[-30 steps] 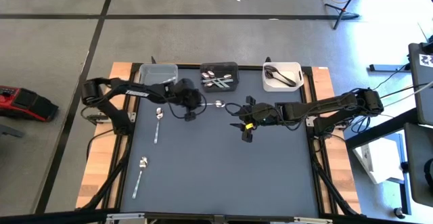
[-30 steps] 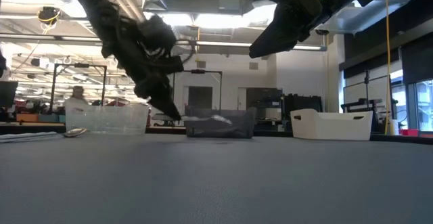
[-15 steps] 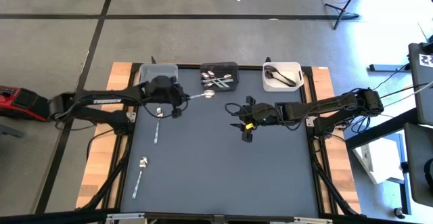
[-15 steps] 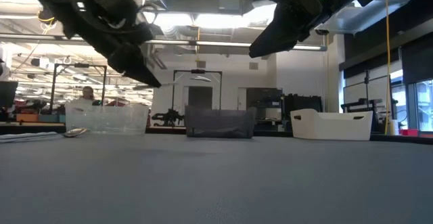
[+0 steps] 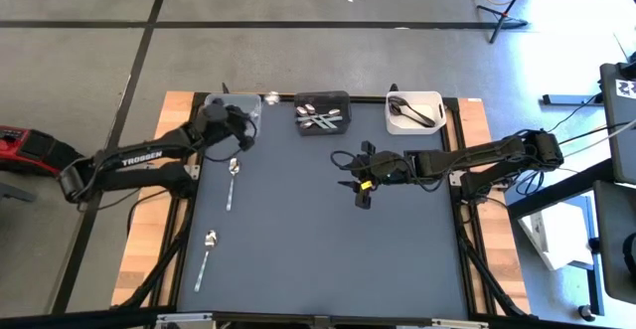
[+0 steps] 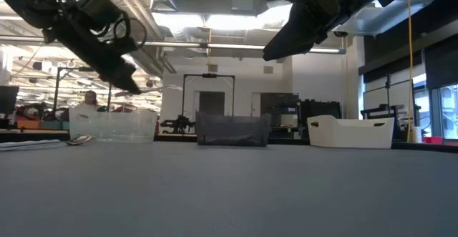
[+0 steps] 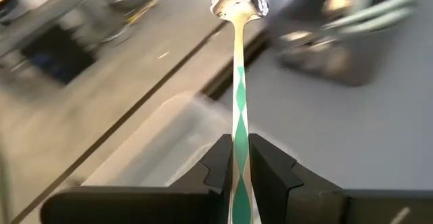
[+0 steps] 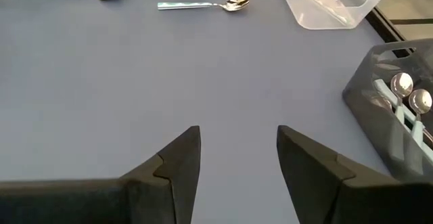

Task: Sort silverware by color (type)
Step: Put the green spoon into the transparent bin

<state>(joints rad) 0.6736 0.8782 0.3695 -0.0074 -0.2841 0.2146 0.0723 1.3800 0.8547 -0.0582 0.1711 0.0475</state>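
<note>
While the left arm reaches over the table's far left corner, its jaws pinch a spoon by the handle

Left gripper: jaws closed on the slim silver spoon with a green-and-white patterned handle; the bowl points away from the wrist, past the fingertips

Held spoon, position: in the high view it is raised above the clear rectangular plastic bin, its bowl beyond the bin's right edge, between that bin and the black one

Right gripper: jaws partly open, holding nothing, hovering above the dark blue-grey table near its middle, short of the bins

Black rectangular bin: middle of the far edge, holding several silver spoons with pale handles

White rectangular bin: far right, with dark spoons lying inside

Clear bin contents: cannot tell from above; the right wrist view shows a pale item in it

Loose spoon one: silver, lying flat on the table just on the near side of the left gripper, bowl toward the bins

Loose spoon two: silver, flat on the table nearer the front left, well apart from the first, bowl also toward the bins

Room behind: in the low view a person shows far beyond the clear bin
</note>
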